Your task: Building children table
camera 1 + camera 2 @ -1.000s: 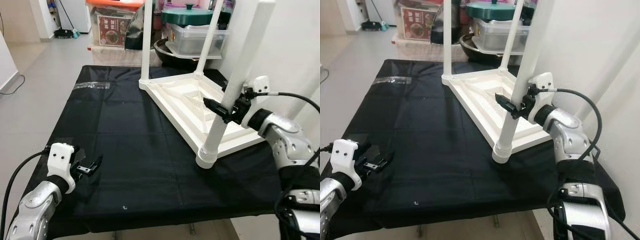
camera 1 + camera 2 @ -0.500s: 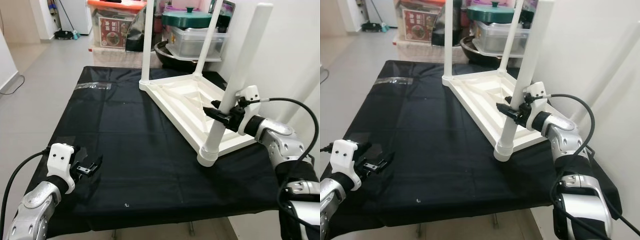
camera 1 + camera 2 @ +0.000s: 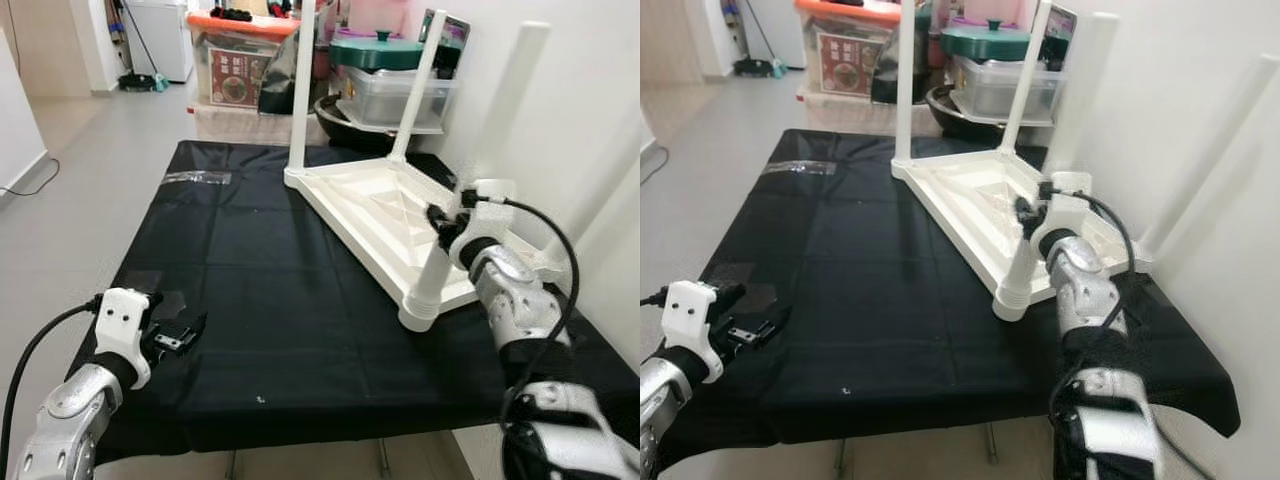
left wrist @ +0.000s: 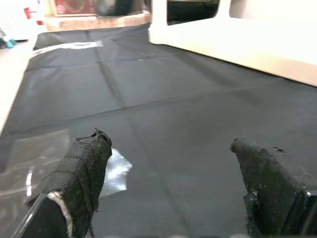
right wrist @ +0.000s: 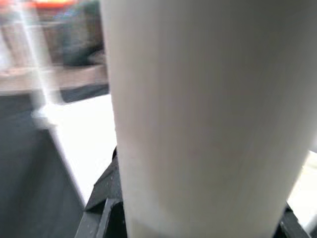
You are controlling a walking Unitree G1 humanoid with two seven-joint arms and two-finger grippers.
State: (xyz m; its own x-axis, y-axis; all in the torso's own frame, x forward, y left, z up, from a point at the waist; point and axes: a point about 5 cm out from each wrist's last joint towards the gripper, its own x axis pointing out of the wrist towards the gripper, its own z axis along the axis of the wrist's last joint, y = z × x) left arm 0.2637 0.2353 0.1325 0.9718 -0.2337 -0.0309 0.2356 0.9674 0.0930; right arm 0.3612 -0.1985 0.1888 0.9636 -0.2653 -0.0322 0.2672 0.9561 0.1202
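Table (image 3: 370, 200) upturned on black surface (image 3: 250, 270), legs up. Right gripper (image 3: 440, 222) clasps near leg (image 3: 480, 150) at mid-height. Left gripper (image 3: 185, 333) hovers wide, empty, at surface's near-left corner.

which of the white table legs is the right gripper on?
The right gripper is clamped on the white plastic leg at the near corner of the upturned white tabletop, closest to the robot. The other legs stand free farther back.

Smooth, slightly glossy white plastic children's table (image 3: 385, 205) and round legs (image 3: 470, 170); matt creased black cloth (image 3: 250, 270) covers the bench; silver metal arms (image 3: 510, 300), shiny.
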